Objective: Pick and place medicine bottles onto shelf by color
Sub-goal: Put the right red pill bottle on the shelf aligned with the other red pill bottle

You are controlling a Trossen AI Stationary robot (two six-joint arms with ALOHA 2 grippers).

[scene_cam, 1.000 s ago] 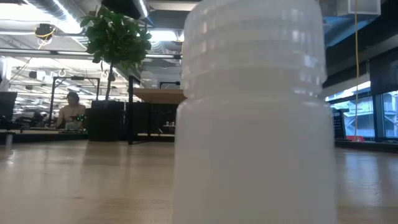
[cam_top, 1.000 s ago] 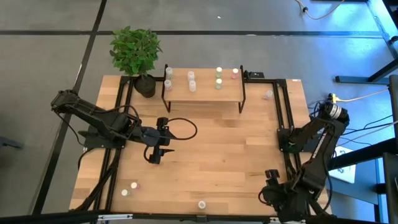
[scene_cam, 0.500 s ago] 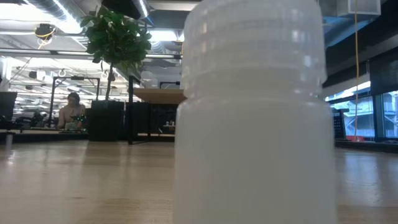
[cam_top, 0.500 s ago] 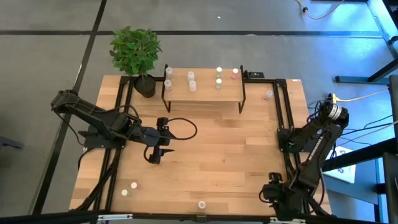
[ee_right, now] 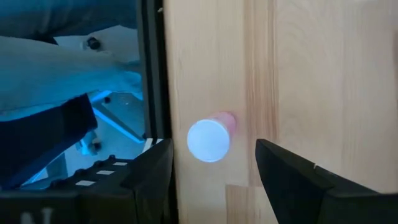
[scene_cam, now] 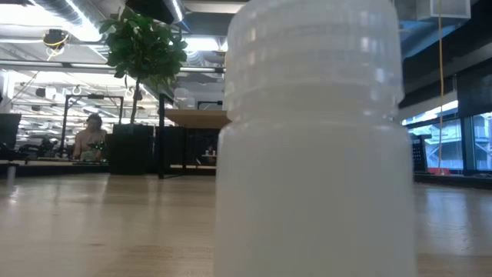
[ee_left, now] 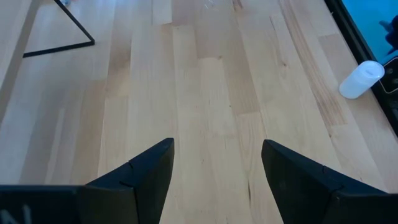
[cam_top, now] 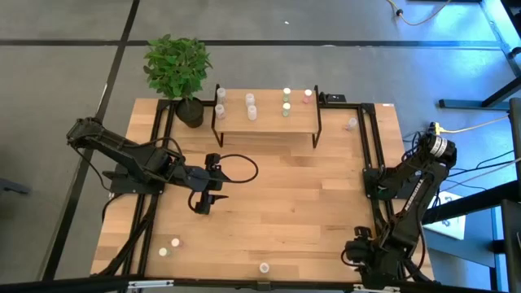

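Sorting of small bottles onto the shelf, both grippers empty and spread.

Seen from above: left gripper [cam_top: 207, 192] hung over the middle of the table [cam_top: 285, 203], fingers parted, nothing between them; right gripper [cam_top: 356, 232] low at the table's right edge near the front, above a bottle there; shelf [cam_top: 264, 120] at the back beside a potted plant [cam_top: 177, 69], carrying several bottles [cam_top: 250, 98] with white, green and pink bodies; three more bottles [cam_top: 163, 251] stood loose near the front edge, another by the right rail at the back. At table height: one whitish bottle [scene_cam: 315, 138] filled most of the view, with a seated person [scene_cam: 90, 138] far behind. From the left wrist: fingers [ee_left: 140, 177] apart over bare wood, a white bottle [ee_left: 362, 79] lying off by the black rail. From the right wrist: fingers [ee_right: 292, 180] spread wide on either side of a pink-based bottle [ee_right: 210, 137] standing at the table's edge, not touching it.
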